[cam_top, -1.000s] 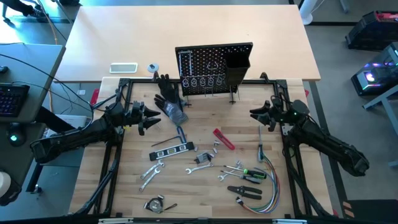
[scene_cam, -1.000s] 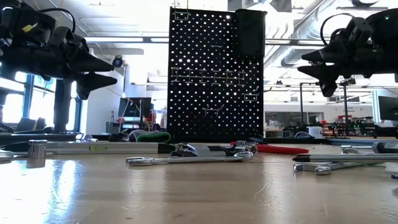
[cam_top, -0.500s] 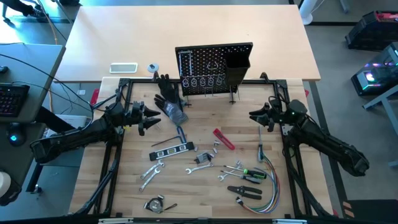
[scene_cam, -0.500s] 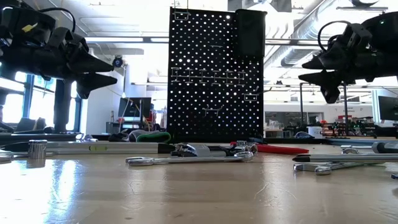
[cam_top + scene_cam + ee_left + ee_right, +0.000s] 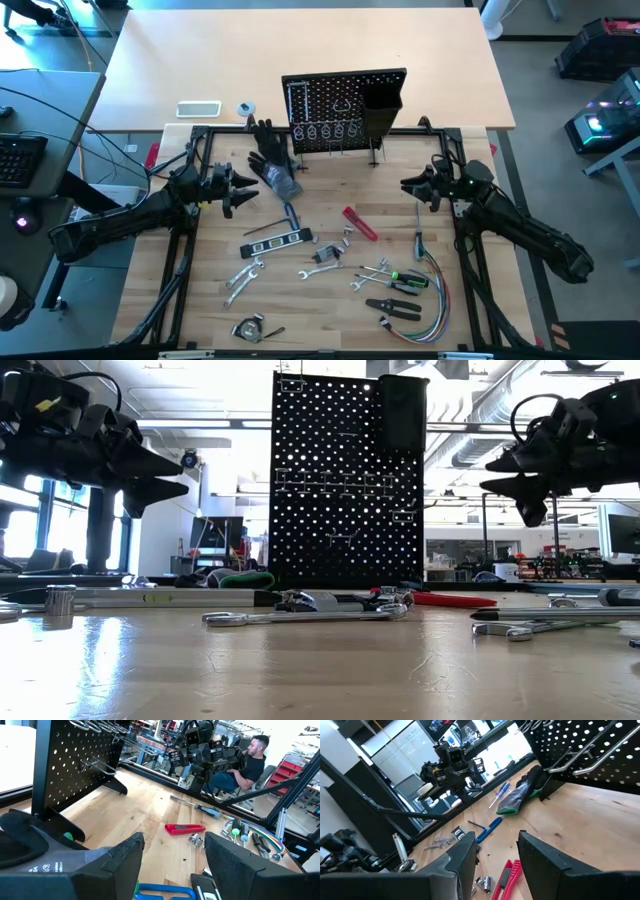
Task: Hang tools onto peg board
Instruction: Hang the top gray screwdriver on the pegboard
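Note:
The black peg board (image 5: 345,105) stands upright on its legs at the table's far middle, with metal hooks and a black box bin (image 5: 380,112) on its right side. The tools lie flat on the wooden table: a black level (image 5: 278,240), silver wrenches (image 5: 243,275), a red-handled tool (image 5: 360,223), green-and-black screwdrivers (image 5: 400,282) and a blue-handled hex key (image 5: 290,213). My left gripper (image 5: 255,190) hovers open above the table's left part, pointing right. My right gripper (image 5: 405,186) hovers open above the right part, pointing left. Neither has anything between its fingers.
A black and grey glove (image 5: 272,160) lies left of the peg board's foot. A bundle of coloured wires (image 5: 432,300) and a screwdriver (image 5: 418,240) lie at the right. A tape measure (image 5: 248,328) sits near the front edge. A person (image 5: 252,762) sits beyond the table.

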Robot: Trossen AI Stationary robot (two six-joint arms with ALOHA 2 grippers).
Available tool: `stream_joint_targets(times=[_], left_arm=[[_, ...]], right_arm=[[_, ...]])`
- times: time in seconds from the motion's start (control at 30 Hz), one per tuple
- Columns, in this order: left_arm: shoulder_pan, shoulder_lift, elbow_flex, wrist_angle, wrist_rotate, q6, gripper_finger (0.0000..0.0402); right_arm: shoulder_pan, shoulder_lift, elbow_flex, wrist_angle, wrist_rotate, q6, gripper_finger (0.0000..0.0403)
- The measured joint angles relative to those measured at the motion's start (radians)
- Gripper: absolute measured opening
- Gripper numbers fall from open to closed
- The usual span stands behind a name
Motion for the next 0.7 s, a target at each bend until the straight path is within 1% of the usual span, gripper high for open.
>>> stream_joint_targets(times=[0.13,0.2,0.27,0.33,0.43,0.5,0.57,0.63,0.7], left_arm=[[0.0,0.0,0.0,-0.01,0.0,0.001,0.0204],[0.0,0.0,0.0,-0.021,-0.001,0.01,0.0204],[0.0,0.0,0.0,-0.036,-0.003,0.018,0.0204],[0.0,0.0,0.0,-0.054,-0.016,0.019,0.0204],[0.0,0.0,0.0,-0.08,-0.049,0.019,0.0204],[0.0,0.0,0.0,-0.097,-0.068,0.021,0.0204],[0.001,0.0,0.0,-0.109,-0.071,0.029,0.0204],[0.001,0.0,0.0,-0.118,-0.078,0.033,0.0204],[0.001,0.0,0.0,-0.128,-0.108,0.028,0.0204]], right_arm=[[0.0,0.0,0.0,0.0,0.039,0.001,0.0142],[0.0,0.0,0.0,0.013,0.062,0.027,0.0142],[0.001,0.001,0.0,0.081,0.081,0.053,0.0142],[0.021,0.001,0.0,0.198,0.084,0.075,0.0142],[0.089,0.009,0.001,0.403,0.084,0.082,0.0142],[0.149,0.02,0.002,0.479,0.102,0.077,0.0142],[0.21,0.033,0.002,0.495,0.112,0.05,0.0142],[0.268,0.051,0.017,0.452,0.129,0.009,0.0142],[0.324,0.075,0.04,0.393,0.155,-0.047,0.0142]])
